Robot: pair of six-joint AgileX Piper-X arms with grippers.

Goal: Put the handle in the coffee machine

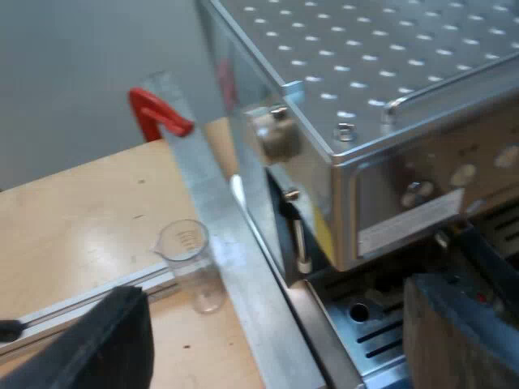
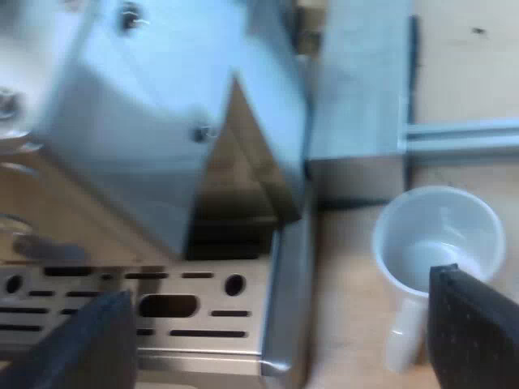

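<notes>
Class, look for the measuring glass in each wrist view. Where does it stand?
Left wrist view: measuring glass stands upright on the wooden table near the espresso machine.
Right wrist view: no measuring glass, only a white cup seen from above, by the drip tray's corner.
Shared landmark: the slotted drip tray.

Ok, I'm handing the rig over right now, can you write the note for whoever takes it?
Left hand open, empty, by the espresso machine's front corner.
Right hand open, empty, over the drip tray, one finger near a white cup, which stands on the table beside the machine.
Done: nothing I can confirm.
Left: find the handle, lock it into the machine's front.
</notes>
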